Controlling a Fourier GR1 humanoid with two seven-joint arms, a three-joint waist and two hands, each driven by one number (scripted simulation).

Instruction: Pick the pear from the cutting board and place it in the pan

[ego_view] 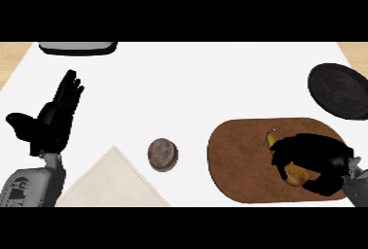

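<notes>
Lower right of frame, right hand (316,163) is reaching over the pear (293,176) (mostly hidden, stem end peeking out), on or just over the board (237,160). Pan (338,90) sits upper right, w/ nothing in it yet: carry remains; whether the pear is gripped or lifted yet cannot be told. Left hand (50,121) rests open at left.

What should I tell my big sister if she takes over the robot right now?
Right hand: at the pear, fingers across it, over the cutting board. Only bits of the yellow pear show.
Left hand: open, fingers up, resting at the view's left.
Pan: dark and round, at the far right, beyond the board, nothing seen in it.
Done: the hand has reached the pear; whether it is grasped yet, or lifted off the board, cannot be told.
Left: grasp and lift the pear if that is not yet done, carry it to the pan and let go.
</notes>
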